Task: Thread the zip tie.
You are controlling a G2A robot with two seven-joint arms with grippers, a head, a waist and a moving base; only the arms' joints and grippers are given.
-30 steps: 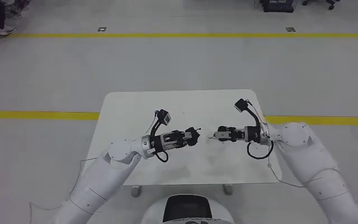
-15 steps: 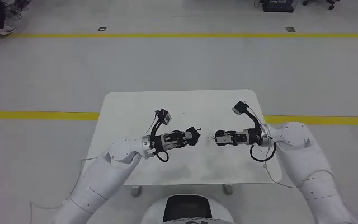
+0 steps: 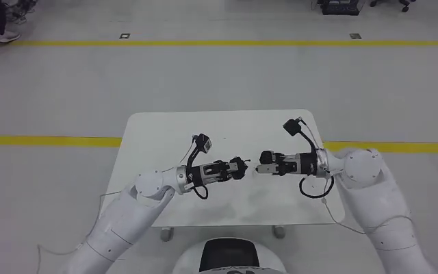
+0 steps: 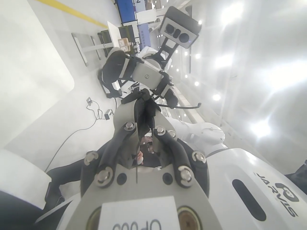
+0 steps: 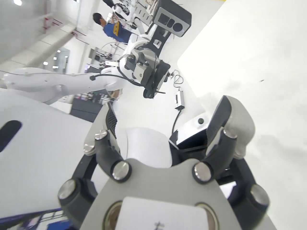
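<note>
Update: the gap between your two pincers is closing. Over the last second the right pincer (image 3: 262, 163) creeps inward toward the left pincer (image 3: 239, 166), which itself holds still. Both hang above the middle of the surface (image 3: 164, 130), tips facing, now near each other but apart.

Left pincer is clenched on the zip tie (image 5: 156, 92): black strap pinched at the tips, a thin tail poking out sideways. The tie is off the surface and nothing else holds it. Right pincer is released: fingers (image 5: 226, 111) spread wide, nothing between them.

My read: you're on the approach to grab the free tail, so threading itself hasn't started. I can't tell where the head sits or whether any loop is formed; it's too small. The next move probably needs the open jaws lined up on that tail before closing. It's skinny and likely springy, so a small offset could mean a miss. Keep it slow.
</note>
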